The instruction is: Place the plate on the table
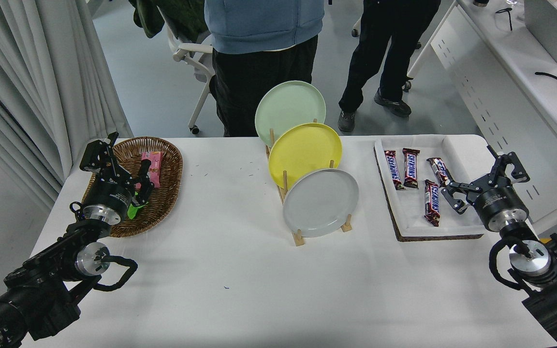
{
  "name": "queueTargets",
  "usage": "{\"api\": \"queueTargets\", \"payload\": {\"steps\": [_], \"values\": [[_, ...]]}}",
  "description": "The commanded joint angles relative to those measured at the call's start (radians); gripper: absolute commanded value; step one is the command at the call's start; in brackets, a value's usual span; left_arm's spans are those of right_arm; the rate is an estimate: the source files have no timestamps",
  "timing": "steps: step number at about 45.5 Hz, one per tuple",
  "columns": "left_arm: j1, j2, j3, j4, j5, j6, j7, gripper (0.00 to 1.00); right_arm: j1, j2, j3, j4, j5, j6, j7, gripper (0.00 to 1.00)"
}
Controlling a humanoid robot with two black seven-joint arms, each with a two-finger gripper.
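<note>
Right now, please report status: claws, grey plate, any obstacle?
Right claw open, empty, over the snack tray. Left claw open, parked by wicker basket. Grey plate upright in wooden rack, front slot. Path to it clear.
</note>
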Motion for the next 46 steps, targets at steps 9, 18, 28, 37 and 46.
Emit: {"api": "queueTargets", "payload": {"steps": [9, 18, 28, 37, 46], "values": [[0.0, 0.0, 0.0, 0.0, 0.0, 0.0, 0.0, 1.0, -0.001, -0.022, -0.008, -0.004, 0.016, -0.011, -0.001, 1.0], [0.0, 0.0, -0.001, 0.0, 0.0, 0.0, 0.0, 1.0, 0.017, -0.075, -0.064, 0.003, 0.012, -0.016, -0.001, 1.0], [0.0, 0.0, 0.0, 0.0, 0.0, 0.0, 0.0, 1.0, 0.103, -0.165, -0.215, 0.006, 0.01, -0.028, -0.001, 1.0], [0.0, 0.0, 0.0, 0.0, 0.0, 0.0, 0.0, 1.0, 0.25, -0.288, -0.552, 0.013, 0.009, -0.026, -0.001, 1.0], [0.0, 0.0, 0.0, 0.0, 0.0, 0.0, 0.0, 1.0, 0.387, -0.323, -0.804, 0.013, 0.009, -0.014, -0.001, 1.0]]}}
